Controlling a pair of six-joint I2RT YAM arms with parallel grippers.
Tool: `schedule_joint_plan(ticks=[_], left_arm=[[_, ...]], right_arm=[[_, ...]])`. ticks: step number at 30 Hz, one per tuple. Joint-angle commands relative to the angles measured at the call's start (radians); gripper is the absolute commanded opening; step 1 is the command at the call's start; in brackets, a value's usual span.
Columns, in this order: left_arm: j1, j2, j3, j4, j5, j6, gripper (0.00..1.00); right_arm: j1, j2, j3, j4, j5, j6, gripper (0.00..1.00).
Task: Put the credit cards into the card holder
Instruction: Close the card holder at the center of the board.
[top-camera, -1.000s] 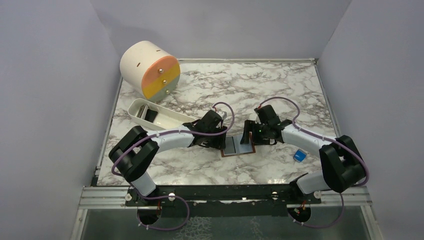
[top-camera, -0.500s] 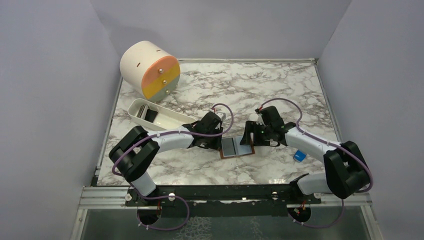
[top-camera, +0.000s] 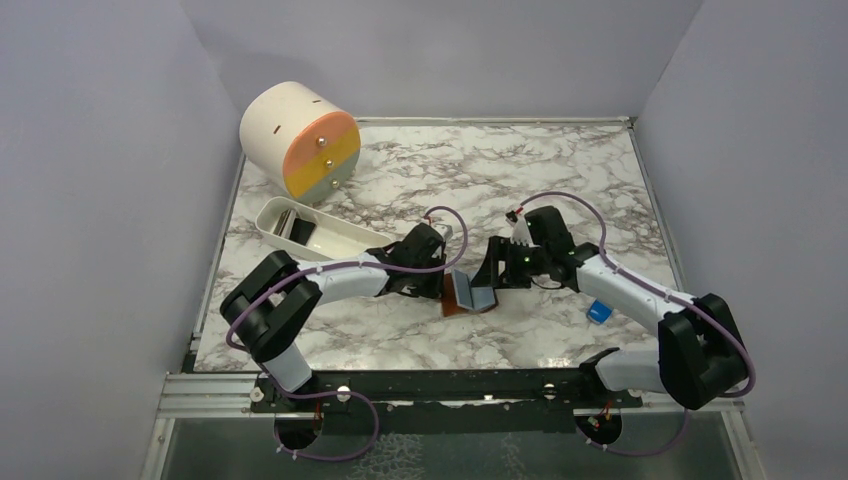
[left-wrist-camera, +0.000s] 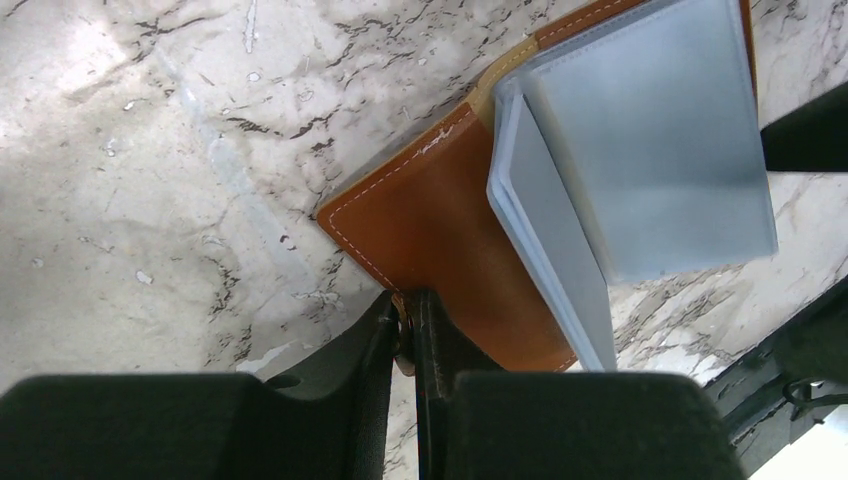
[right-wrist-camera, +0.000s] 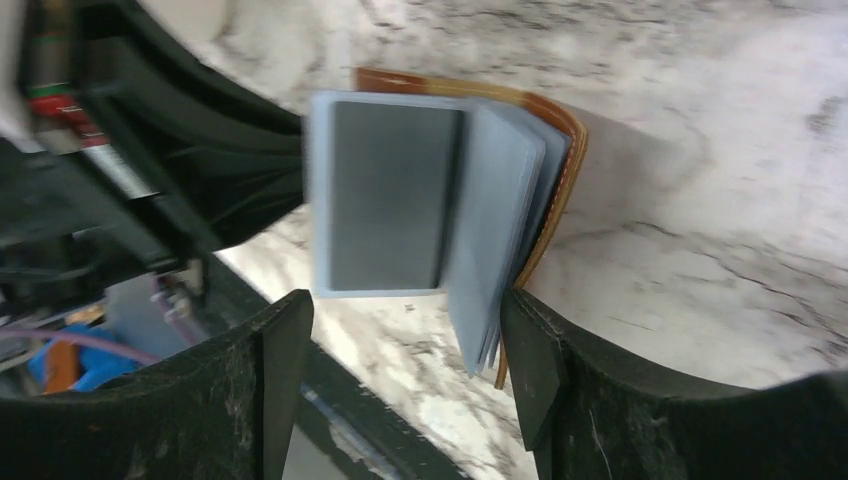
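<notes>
The card holder (top-camera: 468, 294) is a brown wallet with pale blue pockets, lying half folded at mid-table. My left gripper (left-wrist-camera: 403, 315) is shut on the edge of its brown cover (left-wrist-camera: 440, 220). My right gripper (right-wrist-camera: 405, 330) is open, straddling the wallet's near edge. Its right finger (right-wrist-camera: 530, 350) sits against the raised flap. No credit card shows inside the flat blue pocket. Dark credit cards (top-camera: 301, 232) lie in the white tray.
The white oblong tray (top-camera: 330, 238) sits behind the left arm. A round cream drawer unit (top-camera: 300, 140) with orange, yellow and grey fronts stands at the back left. A small blue block (top-camera: 600, 311) lies beside the right arm.
My left gripper has closed on the wallet's cover edge. The wallet's right half has lifted from flat to standing, and the right gripper has risen.
</notes>
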Motion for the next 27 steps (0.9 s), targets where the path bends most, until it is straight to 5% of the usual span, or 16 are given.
schedule_joint_plan(ticks=[1,9,16,27], left_arm=[[-0.034,0.048,0.022,0.084,0.079,-0.034,0.13],[-0.036,0.056,0.019,0.133,0.12,-0.062,0.12],[-0.034,0.04,-0.014,0.195,0.137,-0.087,0.13],[-0.032,0.008,-0.084,0.296,0.161,-0.128,0.12]], right_arm=[[0.012,-0.004,-0.001,0.141,-0.254,0.097,0.68],[0.012,0.008,-0.032,0.225,-0.296,0.136,0.65],[0.011,0.032,0.01,0.125,-0.181,0.07,0.6],[0.011,0.023,-0.011,0.032,-0.014,0.016,0.37]])
